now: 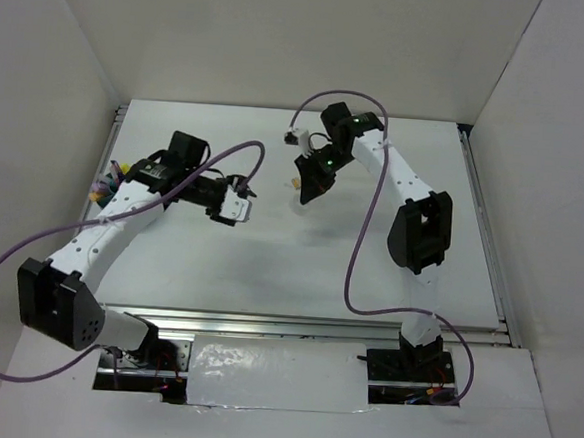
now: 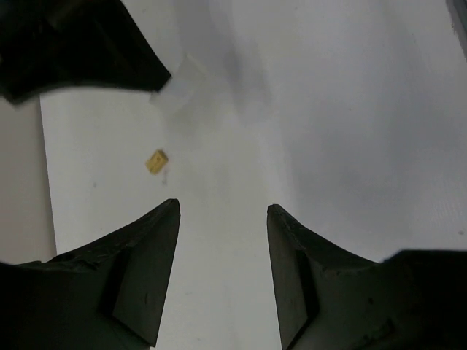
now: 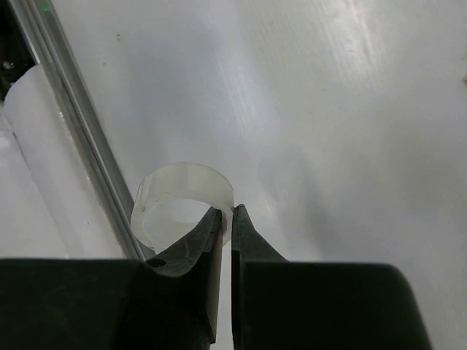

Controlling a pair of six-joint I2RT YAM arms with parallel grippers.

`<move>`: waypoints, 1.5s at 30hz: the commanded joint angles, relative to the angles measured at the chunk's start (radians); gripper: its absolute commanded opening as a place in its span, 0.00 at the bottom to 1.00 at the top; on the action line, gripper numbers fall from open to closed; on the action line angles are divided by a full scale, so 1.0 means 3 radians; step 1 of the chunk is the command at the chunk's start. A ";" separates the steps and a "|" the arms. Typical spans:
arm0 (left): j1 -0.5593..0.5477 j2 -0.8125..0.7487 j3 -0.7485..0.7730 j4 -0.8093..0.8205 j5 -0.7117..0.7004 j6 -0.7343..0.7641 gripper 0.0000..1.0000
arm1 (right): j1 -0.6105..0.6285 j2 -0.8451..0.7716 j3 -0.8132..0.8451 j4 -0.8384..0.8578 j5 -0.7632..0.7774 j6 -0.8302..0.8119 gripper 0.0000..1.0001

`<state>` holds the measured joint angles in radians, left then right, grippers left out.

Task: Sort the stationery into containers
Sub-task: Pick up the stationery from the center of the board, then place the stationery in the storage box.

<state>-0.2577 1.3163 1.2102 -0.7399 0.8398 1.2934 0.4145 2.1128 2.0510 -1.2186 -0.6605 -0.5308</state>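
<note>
I see the flat white table (image 1: 269, 268) boxed in by plain white walls (image 1: 284, 48) on three sides. The left arm (image 1: 111, 231) reaches in from the near left corner and the right arm (image 1: 405, 182) bends in from the right. Their heads are near each other over the far middle of the table. Looping purple cables (image 1: 354, 263) hang off both arms but do not cross the space between the two heads. A grooved metal rail (image 3: 73, 117) runs along the table edge, behind the right fingers in the right wrist view.

At the table's left edge a bunch of coloured pens and markers (image 1: 107, 179) pokes out from behind the left arm. I cannot make out what holds them.

The right gripper (image 3: 226, 210) has its fingers drawn almost together, pinching the wall of the clear plastic tape ring (image 3: 179, 179). The rest of the ring sticks out to the left of the fingertips, open side up. It is clear of the table.

The left gripper (image 2: 222, 206) has its fingers well apart with only bare table between them. The small tan eraser block (image 2: 156, 161) lies flat ahead of them, a little left of the left finger's tip. It lies apart from the ring and is not touched by either gripper. Nothing stands between the block and those fingers, and the right gripper's dark body sits beyond it.
</note>
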 commanded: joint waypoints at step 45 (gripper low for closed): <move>-0.1053 0.0598 -0.0092 0.0487 -0.0309 0.1370 0.60 | 0.0439 0.0024 -0.0041 -0.0750 -0.0738 -0.0399 0.00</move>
<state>-0.5781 1.5024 1.1950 -0.6304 0.6888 1.7401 0.5388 2.1529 1.9892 -1.3277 -0.8509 -0.6376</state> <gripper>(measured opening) 0.612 0.103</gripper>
